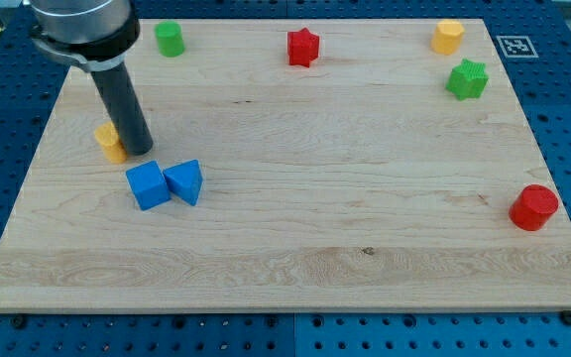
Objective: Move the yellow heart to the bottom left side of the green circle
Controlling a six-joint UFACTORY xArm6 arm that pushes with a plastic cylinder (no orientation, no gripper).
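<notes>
The yellow heart [109, 142] lies near the board's left edge, partly hidden behind my rod. My tip [139, 151] rests on the board touching the heart's right side. The green circle [170, 39] stands at the view's top left, well above the heart and a little to its right.
A blue cube [148, 185] and a blue triangle [184, 181] sit just below my tip. A red star [303, 47] is at top centre, a yellow hexagon [447, 37] and a green star [467, 79] at top right, a red cylinder [534, 207] at right.
</notes>
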